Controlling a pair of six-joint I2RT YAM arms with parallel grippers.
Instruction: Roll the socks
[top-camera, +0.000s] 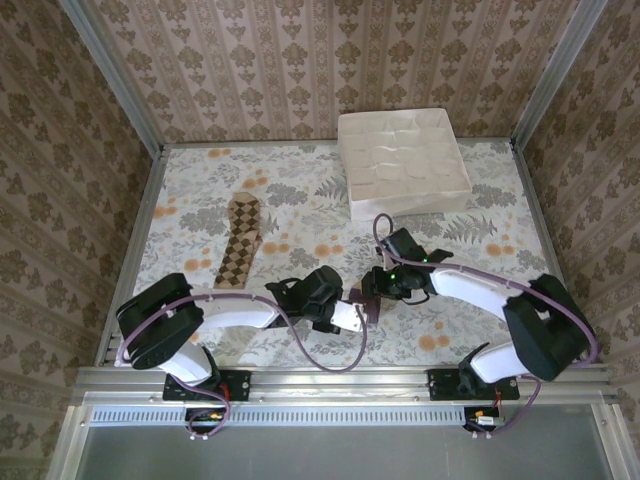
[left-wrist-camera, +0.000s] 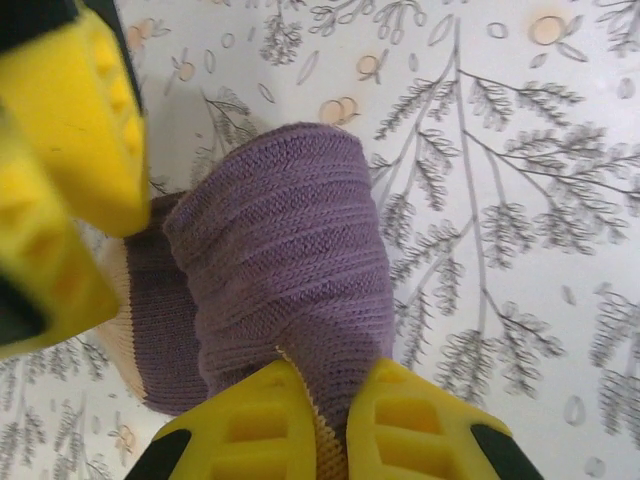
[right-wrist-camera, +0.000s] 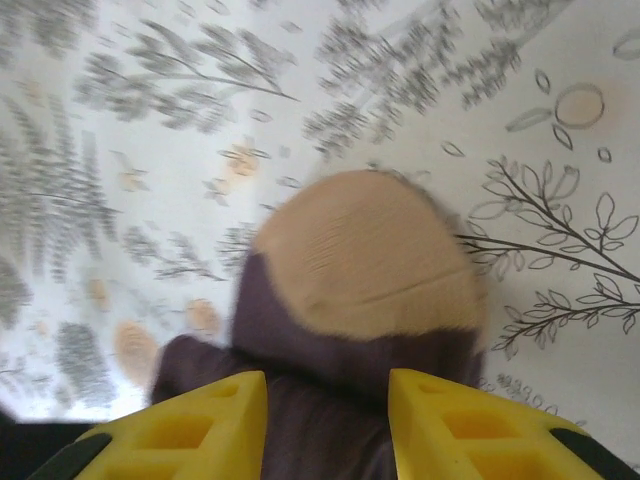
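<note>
Purple ribbed-knit sock (left-wrist-camera: 290, 260), bunched, pinched by left fingers (left-wrist-camera: 260, 420); right fingers (right-wrist-camera: 200, 425) spread astride

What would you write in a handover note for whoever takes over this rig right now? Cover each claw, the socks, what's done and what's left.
Left claw: shut on the purple sock.
Right claw: fingers apart astride the same sock's purple part; grip unclear.
Done: purple sock looks partly rolled, bunched between the arms.
Argyle sock: lies flat, farther left, untouched.
Left: finish this roll, then roll the argyle sock.
</note>
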